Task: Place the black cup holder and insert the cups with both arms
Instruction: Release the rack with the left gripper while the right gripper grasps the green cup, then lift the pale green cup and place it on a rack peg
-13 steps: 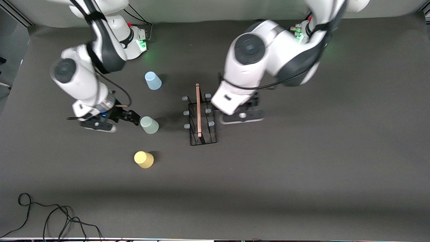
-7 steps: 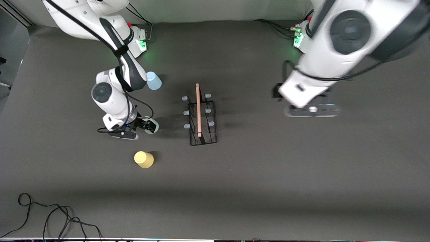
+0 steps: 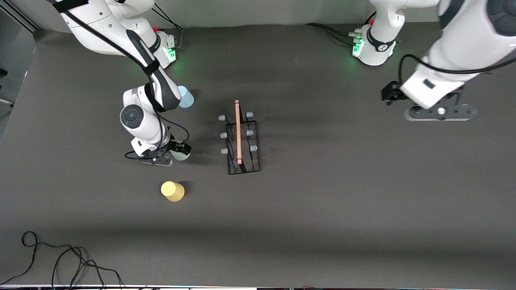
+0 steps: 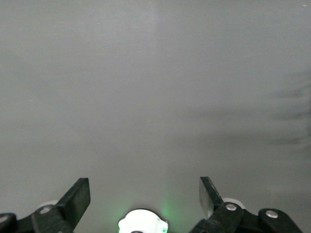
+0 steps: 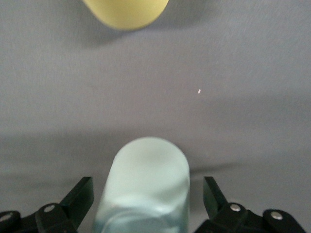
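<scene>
Black wire forms the black cup holder (image 3: 242,146), which stands upright near the middle of the front frame on the dark grey counter (image 3: 322,209), its light wooden rod handle (image 3: 238,132) running along the top and its pale-tipped pegs (image 3: 222,135) all bare, so no cup sits on it. Toward the right arm's end of the counter, in the left half of that frame, are the three cups, all mouth-down and well apart from the holder. The pale grey-green cup (image 5: 146,189) stands level with the holder's middle, and the right gripper (image 3: 174,154) is down around it: in the right wrist view its two fingers (image 5: 77,196) stand spread on either side of the cup with gaps showing, released and not pressing it. The yellow cup (image 3: 173,191) stands lower in the front frame, nearer the camera, with nothing around it. The light blue cup (image 3: 184,96) stands higher up, partly covered by the right arm's forearm. The left gripper (image 4: 145,194) hangs released, its fingers wide apart, over bare counter at the upper right of the front frame, well apart from the holder. A black cable (image 3: 60,262) lies coiled at the lower left corner.
</scene>
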